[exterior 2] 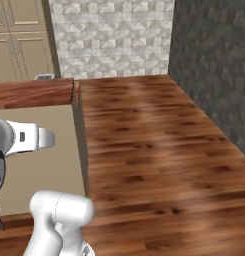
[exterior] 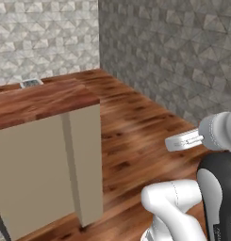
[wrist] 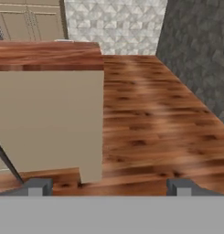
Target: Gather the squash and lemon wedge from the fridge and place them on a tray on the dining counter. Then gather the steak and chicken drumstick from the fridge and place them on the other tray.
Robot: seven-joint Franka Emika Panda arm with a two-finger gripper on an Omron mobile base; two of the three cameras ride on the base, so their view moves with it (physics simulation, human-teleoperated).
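The dining counter (exterior: pixel 41 101) carries a reddish-brown wood-grain top, flat and square-cornered, on a plain matte beige base whose end panel stands out as a narrow upright slab; in the hand view the same counter (wrist: pixel 49 55) sits to the left with bare plank floor (wrist: pixel 150 128) running past its end; the floor is glossy brown wood with darker knots and streaks; a small flat grey object (exterior: pixel 31 83) lies on the counter's far edge, too small to identify; behind rise a pale grey wall of faceted stone tiles (exterior 2: pixel 109 35) and, to the right, a darker grey wall of the same pattern (exterior 2: pixel 214 65); beige panelled cabinets (exterior 2: pixel 16 40) stand beyond the counter; the gripper (wrist: pixel 109 186) has its two dark square fingertips (wrist: pixel 38 186) set wide apart, holding nothing, pointing at the floor beside the counter's end; a thin black stool leg (wrist: pixel 6 160) slants across the beige base at lower left.
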